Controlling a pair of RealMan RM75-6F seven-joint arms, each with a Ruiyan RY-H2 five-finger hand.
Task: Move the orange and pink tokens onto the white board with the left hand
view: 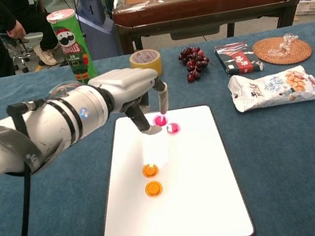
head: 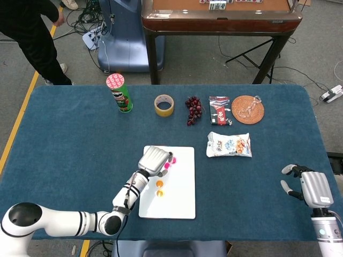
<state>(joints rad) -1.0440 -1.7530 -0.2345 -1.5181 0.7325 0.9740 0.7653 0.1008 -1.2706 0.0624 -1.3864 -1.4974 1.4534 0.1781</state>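
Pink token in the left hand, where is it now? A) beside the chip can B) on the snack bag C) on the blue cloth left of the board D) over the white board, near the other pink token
D: the left hand pinches the pink token above the white board, just beside the other pink token lying there.
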